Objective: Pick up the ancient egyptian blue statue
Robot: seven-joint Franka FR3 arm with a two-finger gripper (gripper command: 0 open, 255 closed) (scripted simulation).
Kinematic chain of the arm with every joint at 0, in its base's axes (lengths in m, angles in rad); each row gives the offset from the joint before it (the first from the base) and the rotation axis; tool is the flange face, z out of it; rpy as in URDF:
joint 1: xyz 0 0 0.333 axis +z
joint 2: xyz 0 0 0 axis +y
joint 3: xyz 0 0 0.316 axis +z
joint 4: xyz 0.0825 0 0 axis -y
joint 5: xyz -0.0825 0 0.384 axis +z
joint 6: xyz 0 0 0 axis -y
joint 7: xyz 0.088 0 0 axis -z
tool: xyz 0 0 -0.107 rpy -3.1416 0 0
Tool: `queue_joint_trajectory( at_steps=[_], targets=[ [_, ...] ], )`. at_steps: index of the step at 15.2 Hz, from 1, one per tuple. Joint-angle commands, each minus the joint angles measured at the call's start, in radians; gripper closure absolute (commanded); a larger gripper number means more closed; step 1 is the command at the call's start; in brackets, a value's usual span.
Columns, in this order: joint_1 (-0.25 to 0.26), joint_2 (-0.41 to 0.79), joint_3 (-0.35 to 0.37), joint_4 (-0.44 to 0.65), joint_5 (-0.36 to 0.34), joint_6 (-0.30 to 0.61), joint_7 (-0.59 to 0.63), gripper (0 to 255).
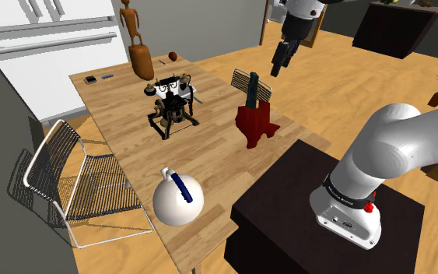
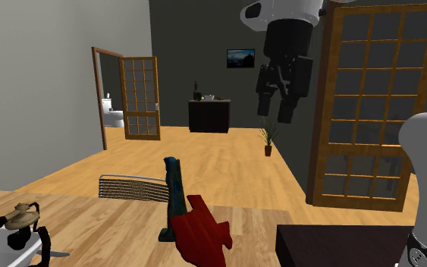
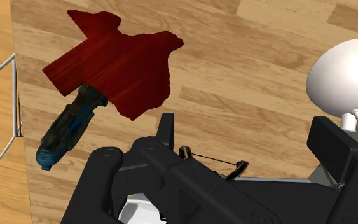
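End effector well above blue statue

Seen from the shoulder view, on the table the statue stands in front of a wire chair. A flat plaque lies at its 6 o'clock, seemingly touching. A machine sits at 9 o'clock and a round pot at 7.

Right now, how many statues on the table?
2. A brown wooden figure at the far end of the table in the shoulder view; a blue statue upright beside the red slab. The black-and-white object mid-table is unclear, not counted.
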Motion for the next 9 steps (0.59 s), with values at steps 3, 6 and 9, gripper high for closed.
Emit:
queue_joint_trajectory(
  at_steps=[3,6,9],
  targets=[
    [-0.01,0.05,-0.091,-0.059,-0.03,0.155,-0.11,0],
    [-0.011,0.113,-0.168,-0.085,-0.043,0.274,-0.199,0],
    [0.003,0.195,-0.252,-0.092,-0.039,0.393,-0.297,0]
  ],
)
